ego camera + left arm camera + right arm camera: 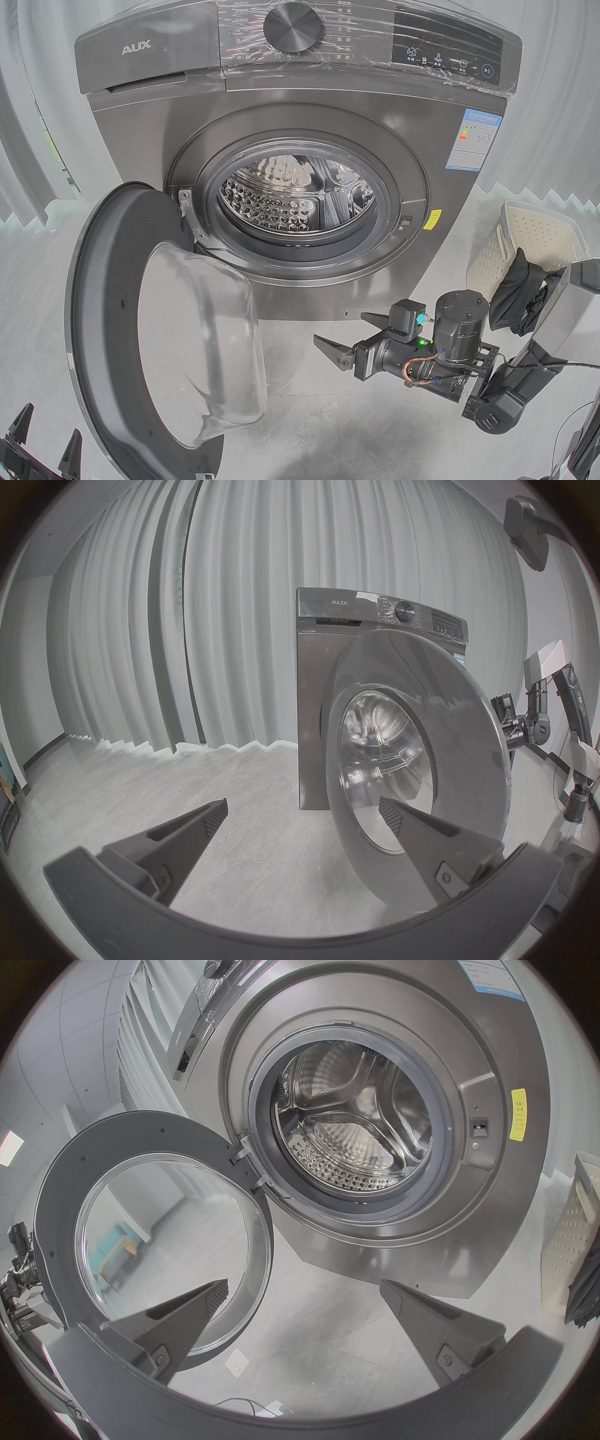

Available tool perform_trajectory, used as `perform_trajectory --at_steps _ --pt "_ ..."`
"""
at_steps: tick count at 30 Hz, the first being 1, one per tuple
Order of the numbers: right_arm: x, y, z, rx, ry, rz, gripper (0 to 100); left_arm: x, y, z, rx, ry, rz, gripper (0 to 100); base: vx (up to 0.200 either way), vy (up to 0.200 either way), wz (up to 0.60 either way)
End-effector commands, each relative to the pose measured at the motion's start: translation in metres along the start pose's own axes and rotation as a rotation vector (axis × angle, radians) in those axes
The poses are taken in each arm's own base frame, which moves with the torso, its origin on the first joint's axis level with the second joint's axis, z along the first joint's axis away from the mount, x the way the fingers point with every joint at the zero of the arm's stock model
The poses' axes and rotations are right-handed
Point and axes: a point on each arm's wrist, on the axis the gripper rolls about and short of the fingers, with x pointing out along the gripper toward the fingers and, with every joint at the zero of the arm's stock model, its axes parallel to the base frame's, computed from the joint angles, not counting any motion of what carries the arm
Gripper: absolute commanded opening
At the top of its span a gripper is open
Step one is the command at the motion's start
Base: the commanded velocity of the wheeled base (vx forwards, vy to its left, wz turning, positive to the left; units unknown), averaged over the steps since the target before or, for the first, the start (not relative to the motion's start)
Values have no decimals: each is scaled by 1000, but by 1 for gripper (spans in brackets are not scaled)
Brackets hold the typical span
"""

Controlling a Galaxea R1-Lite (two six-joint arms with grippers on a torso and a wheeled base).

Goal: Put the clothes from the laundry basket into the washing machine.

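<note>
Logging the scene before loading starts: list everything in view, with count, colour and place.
washing machine: 1, grey, straight ahead
door: 1, grey with clear bowl, swung open to the left
drum: 1, shiny metal, no clothes seen inside
laundry basket: 1, cream, right of the machine
clothes: count unclear, dark, draped over the basket's rim
blue label: 1, machine's front, upper right
yellow sticker: 1, right of the opening
curtain: white, behind the machine
floor: light grey
right gripper: 1, dark, open, low before the machine
left gripper: 1, dark, open, low beside the door
</note>
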Motion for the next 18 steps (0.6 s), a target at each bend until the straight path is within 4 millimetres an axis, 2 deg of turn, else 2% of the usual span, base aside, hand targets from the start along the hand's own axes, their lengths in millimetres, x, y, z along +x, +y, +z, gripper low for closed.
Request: perform_trajectory --at_steps 1,2,5,18 --pt "17 3 -4 -2 1 11 100 0 0 -5 0 6 0 100 -200 0 0" --pt "21 4 -5 -3 0 13 100 0 0 -5 0 6 0 100 -200 0 0" --pt "30 7 -9 -5 2 25 100 0 0 -5 2 6 2 100 0 0 0" --pt "66 51 -29 -23 -8 141 100 0 0 -5 0 6 0 100 0 0 0"
